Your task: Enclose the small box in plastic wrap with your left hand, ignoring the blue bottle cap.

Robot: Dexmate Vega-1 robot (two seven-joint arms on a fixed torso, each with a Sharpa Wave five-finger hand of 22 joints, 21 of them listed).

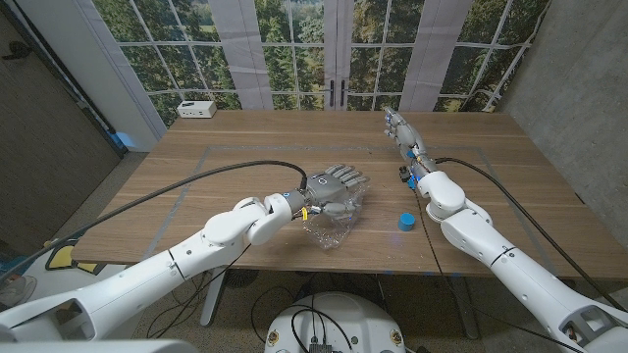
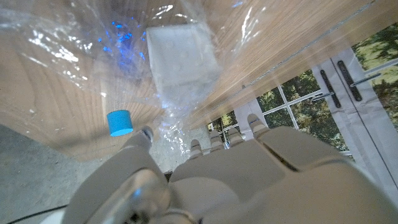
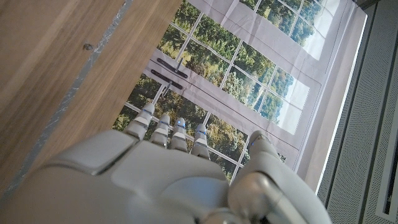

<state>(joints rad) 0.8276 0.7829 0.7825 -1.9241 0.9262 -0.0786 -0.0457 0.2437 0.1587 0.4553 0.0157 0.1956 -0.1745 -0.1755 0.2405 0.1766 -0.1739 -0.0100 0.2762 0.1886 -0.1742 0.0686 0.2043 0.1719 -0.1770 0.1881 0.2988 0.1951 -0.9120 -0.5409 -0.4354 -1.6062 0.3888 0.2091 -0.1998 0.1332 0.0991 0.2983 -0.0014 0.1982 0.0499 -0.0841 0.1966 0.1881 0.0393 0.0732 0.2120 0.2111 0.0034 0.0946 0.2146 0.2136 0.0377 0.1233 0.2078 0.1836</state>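
Through the clear plastic wrap (image 2: 93, 43) I see the small white box (image 2: 183, 53) lying on the wooden table (image 1: 245, 157). My left hand (image 1: 334, 186) hovers over the crumpled wrap (image 1: 332, 226) near the table's front middle. In the left wrist view a fold of wrap runs down between the thumb and fingers of my left hand (image 2: 249, 174), which are open. The blue bottle cap (image 1: 405, 223) (image 2: 119, 122) sits on bare wood just right of the wrap. My right hand (image 1: 400, 127) (image 3: 180, 180) stretches out far back on the right, fingers straight, holding nothing.
A white box-like device (image 1: 197, 109) stands at the table's back left corner. Grey tape lines (image 1: 196, 167) mark a rectangle on the tabletop. Windows and a door close off the space behind the table.
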